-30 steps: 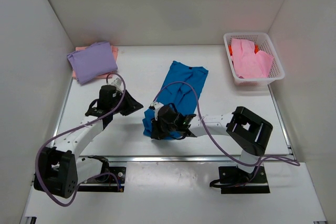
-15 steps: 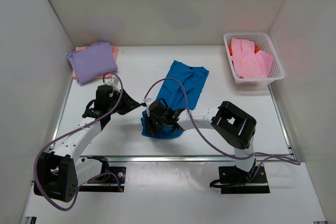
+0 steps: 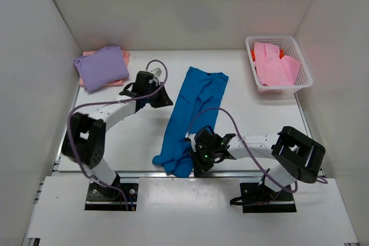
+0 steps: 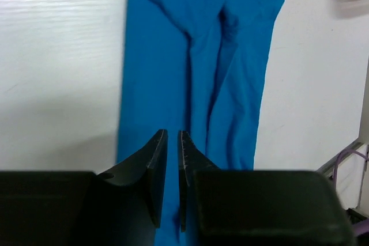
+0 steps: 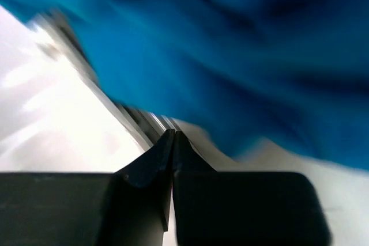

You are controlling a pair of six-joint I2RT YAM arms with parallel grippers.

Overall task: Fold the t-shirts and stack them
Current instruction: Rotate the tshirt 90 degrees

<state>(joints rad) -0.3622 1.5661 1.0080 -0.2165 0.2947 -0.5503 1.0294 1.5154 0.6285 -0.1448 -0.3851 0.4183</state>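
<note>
A bright blue t-shirt point(image 3: 193, 105) lies as a long narrow strip from near the table's back to its near edge; it also fills the left wrist view point(image 4: 196, 56). My left gripper point(image 3: 163, 97) hovers at the strip's upper left edge. Its jaws point(image 4: 172, 136) stand a narrow gap apart, with only the cloth below showing through. My right gripper point(image 3: 199, 159) sits just right of the shirt's near end. It is shut point(image 5: 173, 133) with nothing between its fingers, and the blue cloth point(image 5: 230, 44) is blurred ahead of it.
A folded lavender t-shirt point(image 3: 101, 67) lies on a salmon one point(image 3: 124, 56) at the back left. A white mesh basket point(image 3: 305, 80) at the back right holds a light pink t-shirt point(image 3: 274, 61) and an orange one point(image 3: 252, 57). White walls enclose the table.
The blue shirt has been drawn out longer toward the near edge. My right gripper moved from its lower left to the near right. My left gripper swung up to the shirt's left edge.
</note>
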